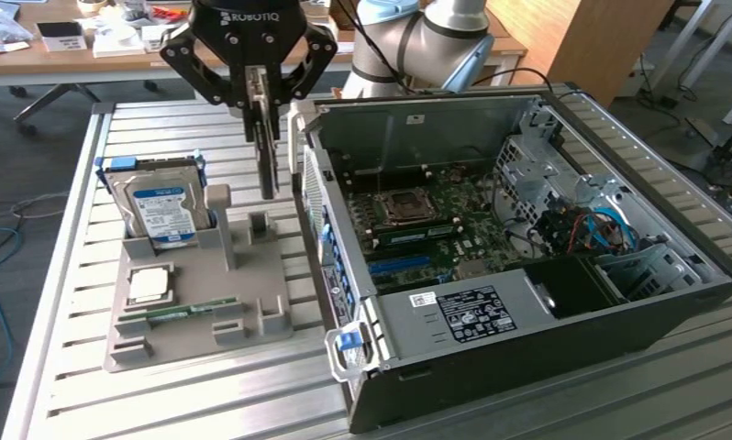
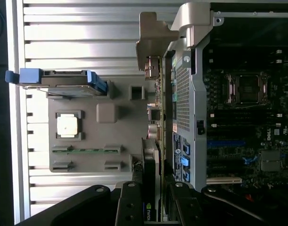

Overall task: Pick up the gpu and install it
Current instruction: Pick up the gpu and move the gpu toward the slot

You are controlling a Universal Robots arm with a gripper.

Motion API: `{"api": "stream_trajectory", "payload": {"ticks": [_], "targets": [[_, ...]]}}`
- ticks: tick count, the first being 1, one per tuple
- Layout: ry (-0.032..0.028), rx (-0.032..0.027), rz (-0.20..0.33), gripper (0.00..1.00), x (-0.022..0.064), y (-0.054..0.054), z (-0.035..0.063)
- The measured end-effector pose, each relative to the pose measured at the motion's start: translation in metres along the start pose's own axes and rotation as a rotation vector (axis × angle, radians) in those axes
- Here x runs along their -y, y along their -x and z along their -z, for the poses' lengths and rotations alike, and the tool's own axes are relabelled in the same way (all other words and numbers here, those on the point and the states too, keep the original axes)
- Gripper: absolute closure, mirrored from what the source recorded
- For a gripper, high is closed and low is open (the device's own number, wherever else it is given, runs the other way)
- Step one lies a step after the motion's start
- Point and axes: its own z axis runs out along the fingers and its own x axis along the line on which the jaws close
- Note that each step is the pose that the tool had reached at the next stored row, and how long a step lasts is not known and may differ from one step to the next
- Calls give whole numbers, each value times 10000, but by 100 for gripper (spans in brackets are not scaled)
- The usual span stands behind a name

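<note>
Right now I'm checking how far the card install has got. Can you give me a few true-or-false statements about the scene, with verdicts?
1. The gripper is shut on the gpu. True.
2. The gpu is already seated inside the computer case. False: it hangs edge-on in the air, outside the case, between it and the grey tray.
3. The hard drive stands upright in the tray. True.
4. The case is closed. False: its side is open and the motherboard shows.
5. The memory stick lies in the tray. True.
</note>
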Motion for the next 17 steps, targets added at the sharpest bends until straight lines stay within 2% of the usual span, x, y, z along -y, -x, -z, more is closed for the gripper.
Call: {"api": "stream_trajectory", "payload": {"ticks": [17], "targets": [[0, 0, 0, 73, -17, 117, -3]]}}
